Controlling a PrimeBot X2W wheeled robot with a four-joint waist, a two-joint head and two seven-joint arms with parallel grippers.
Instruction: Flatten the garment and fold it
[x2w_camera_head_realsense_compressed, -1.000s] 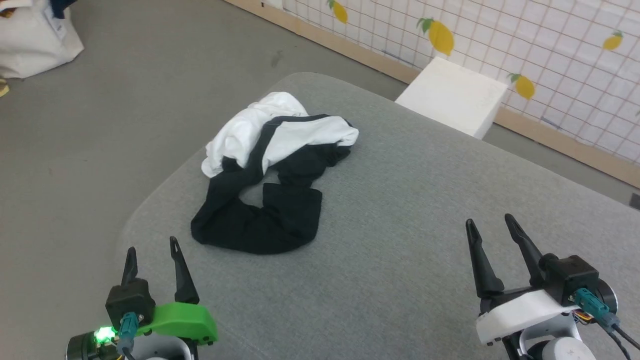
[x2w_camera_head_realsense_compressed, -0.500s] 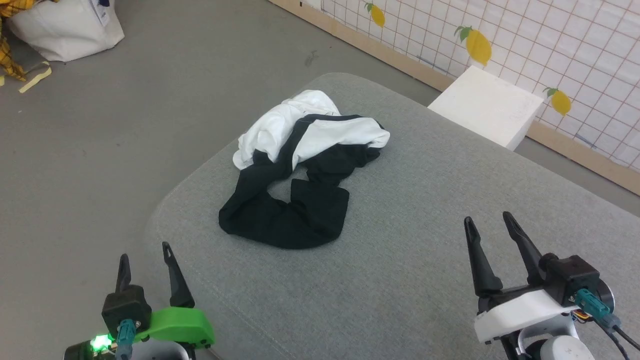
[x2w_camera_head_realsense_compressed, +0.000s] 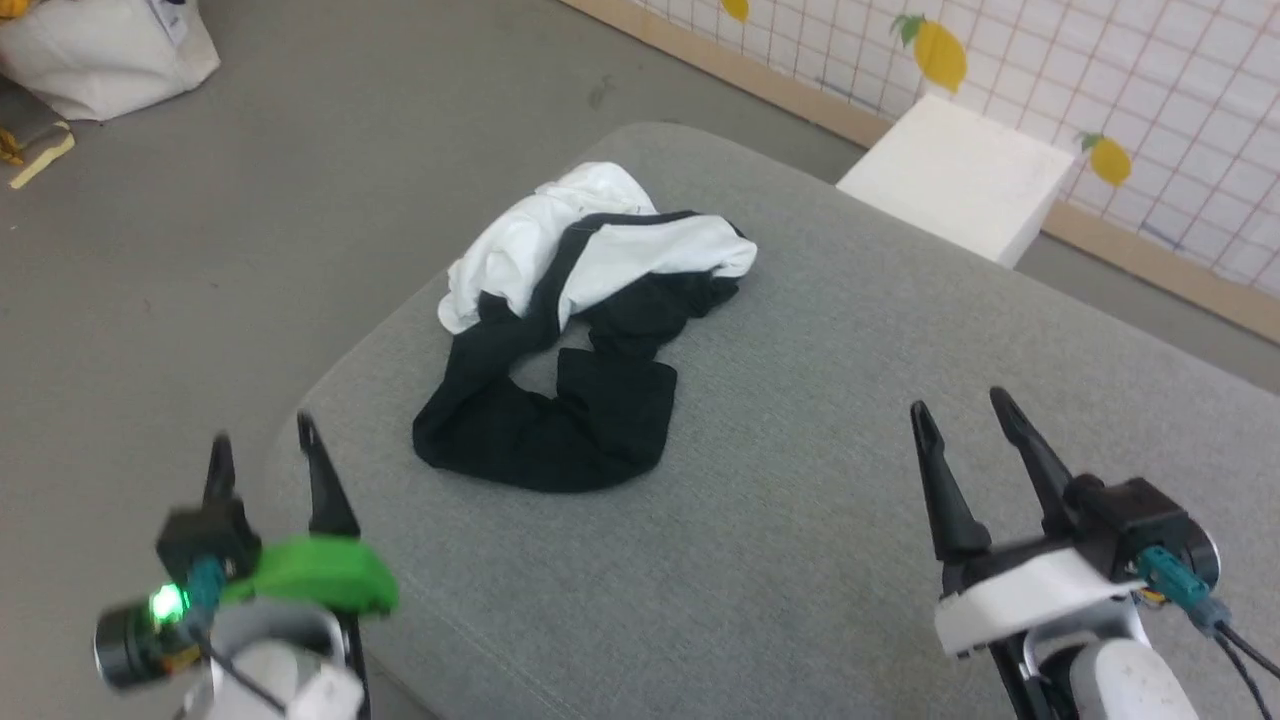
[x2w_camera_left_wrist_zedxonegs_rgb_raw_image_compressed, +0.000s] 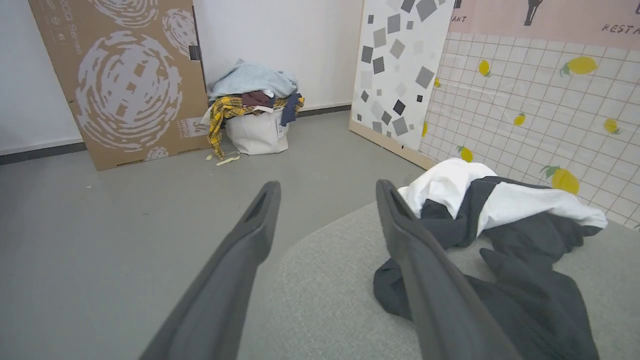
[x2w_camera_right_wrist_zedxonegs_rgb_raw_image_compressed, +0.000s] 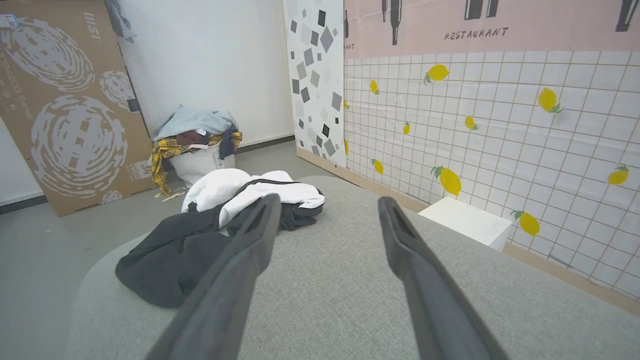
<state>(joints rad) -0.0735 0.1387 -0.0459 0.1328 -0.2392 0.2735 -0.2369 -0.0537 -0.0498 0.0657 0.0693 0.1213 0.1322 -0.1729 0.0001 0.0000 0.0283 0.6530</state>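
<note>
With both the left gripper and right gripper spread wide and empty, the garment, crumpled near the frame's centre, may drag bunched if pinched through several layers.

Left gripper, on the wrist with the green wrist cover, sits nearer than the garment and to its left, apart from it; fingers parted, pointing forward, nothing between them; arm motion-blurred. Right gripper, on the wrist with the white wrist cover, sits well apart to the garment's right; fingers likewise parted.
</note>
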